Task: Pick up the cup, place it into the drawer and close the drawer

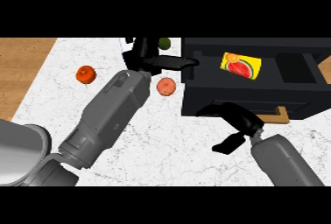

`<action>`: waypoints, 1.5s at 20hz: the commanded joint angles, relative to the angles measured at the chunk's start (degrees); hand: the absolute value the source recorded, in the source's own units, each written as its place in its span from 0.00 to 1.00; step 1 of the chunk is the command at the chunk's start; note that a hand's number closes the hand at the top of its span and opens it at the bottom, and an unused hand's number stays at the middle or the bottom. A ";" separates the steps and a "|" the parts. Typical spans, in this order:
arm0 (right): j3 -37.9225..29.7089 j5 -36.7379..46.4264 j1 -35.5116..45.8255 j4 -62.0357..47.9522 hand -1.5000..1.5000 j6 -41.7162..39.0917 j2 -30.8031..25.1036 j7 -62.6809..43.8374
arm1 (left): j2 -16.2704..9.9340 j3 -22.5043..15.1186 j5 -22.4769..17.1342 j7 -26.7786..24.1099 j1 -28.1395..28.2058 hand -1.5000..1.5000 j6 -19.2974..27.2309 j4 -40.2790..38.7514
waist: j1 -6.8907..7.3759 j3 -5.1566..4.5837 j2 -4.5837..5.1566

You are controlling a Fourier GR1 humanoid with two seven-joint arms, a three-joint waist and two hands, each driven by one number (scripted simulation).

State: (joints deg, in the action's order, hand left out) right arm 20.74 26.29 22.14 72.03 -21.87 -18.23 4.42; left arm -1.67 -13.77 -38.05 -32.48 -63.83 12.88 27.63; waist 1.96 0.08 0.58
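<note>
In the drawer, a fruit-picture cup, no legible writing.

white speckled stone counter, matt black drawer unit, wooden floor

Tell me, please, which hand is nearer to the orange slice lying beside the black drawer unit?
Left. The left hand is just above the orange slice, while the right hand is further off, at its lower right.
</note>
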 commanded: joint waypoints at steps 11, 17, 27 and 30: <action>-13.51 1.01 22.09 -37.65 1.00 12.44 0.21 17.64 | -6.36 -0.67 -0.80 1.73 12.30 0.00 -8.31 10.33 | 5.75 0.19 0.72; -18.81 -0.82 29.68 -44.56 1.00 15.17 -2.48 17.04 | -9.11 0.10 -1.66 4.13 13.13 0.00 -9.47 12.64 | 7.32 0.22 1.33; -22.36 -5.22 32.52 -42.87 1.00 9.43 -7.36 15.14 | -10.93 -1.24 -0.85 4.03 15.62 0.00 -12.56 14.75 | 10.18 0.18 1.95; -22.54 -5.89 32.94 -41.56 1.00 7.79 -8.41 14.73 | -10.93 -0.69 -1.78 4.94 15.45 0.00 -13.38 14.86 | 9.73 0.06 2.12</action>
State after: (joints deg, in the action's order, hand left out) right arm 2.89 19.82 44.30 32.40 -20.78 -20.33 23.84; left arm -11.89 -14.63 -39.38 -28.28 -48.73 0.67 42.05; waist 9.59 0.84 1.70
